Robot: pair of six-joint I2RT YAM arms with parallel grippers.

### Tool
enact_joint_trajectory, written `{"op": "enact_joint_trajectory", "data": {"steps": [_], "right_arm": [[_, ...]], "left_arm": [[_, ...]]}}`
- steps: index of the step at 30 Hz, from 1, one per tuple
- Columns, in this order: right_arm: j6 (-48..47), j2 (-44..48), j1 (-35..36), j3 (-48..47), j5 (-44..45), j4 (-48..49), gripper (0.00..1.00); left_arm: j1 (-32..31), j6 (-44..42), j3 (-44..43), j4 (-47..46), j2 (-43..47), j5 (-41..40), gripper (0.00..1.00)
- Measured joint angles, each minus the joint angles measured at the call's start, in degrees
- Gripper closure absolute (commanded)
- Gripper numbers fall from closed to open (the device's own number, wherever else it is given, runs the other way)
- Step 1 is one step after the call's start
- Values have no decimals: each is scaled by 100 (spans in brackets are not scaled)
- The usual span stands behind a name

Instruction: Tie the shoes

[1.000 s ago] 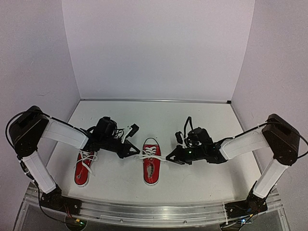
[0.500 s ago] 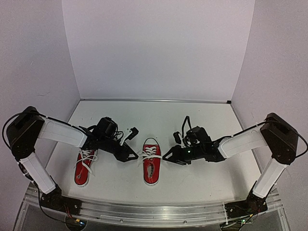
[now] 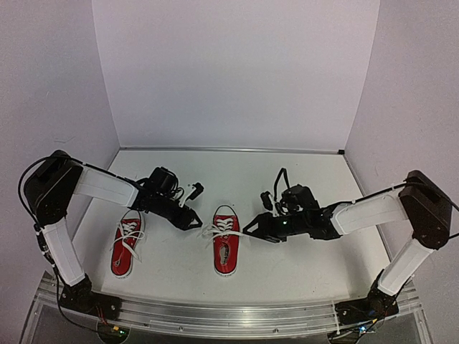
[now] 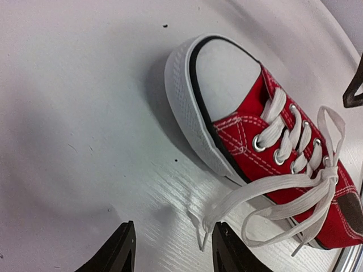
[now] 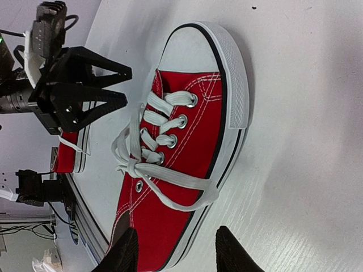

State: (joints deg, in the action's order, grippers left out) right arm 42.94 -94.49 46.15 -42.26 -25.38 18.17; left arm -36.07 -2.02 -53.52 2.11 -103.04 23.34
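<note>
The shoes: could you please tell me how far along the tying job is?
Done: the centre shoe looks knotted, its laces in loops. In hand: nothing; the left gripper and right gripper flank it, jaws open. Left: the other shoe, which seems loosely laced from above.

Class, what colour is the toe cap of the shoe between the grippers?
White toe cap, thin black edging; clearest in the left wrist view.

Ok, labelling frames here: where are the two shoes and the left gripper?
Middle shoe [image 3: 226,266], top view, red heel end.
Other shoe [image 3: 120,266], top view, red heel end.
Left gripper [image 5: 127,84], right wrist view, midway between fingertips.
</note>
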Motion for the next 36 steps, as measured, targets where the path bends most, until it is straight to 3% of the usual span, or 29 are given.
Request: {"op": "enact_joint_trajectory", "data": {"steps": [14, 20, 27, 36], "right_arm": [[0, 1, 0, 4, 8, -30, 56], [0, 1, -15, 4, 10, -31, 56], [0, 1, -15, 4, 27, -32, 56], [0, 1, -15, 5, 33, -32, 56]], "left_arm": [[-96, -386, -247, 284, -432, 347, 54], [-308, -545, -431, 366, -580, 242, 80], [-352, -554, -473, 444, -588, -141, 99], [-466, -574, -547, 537, -405, -528, 100]]}}
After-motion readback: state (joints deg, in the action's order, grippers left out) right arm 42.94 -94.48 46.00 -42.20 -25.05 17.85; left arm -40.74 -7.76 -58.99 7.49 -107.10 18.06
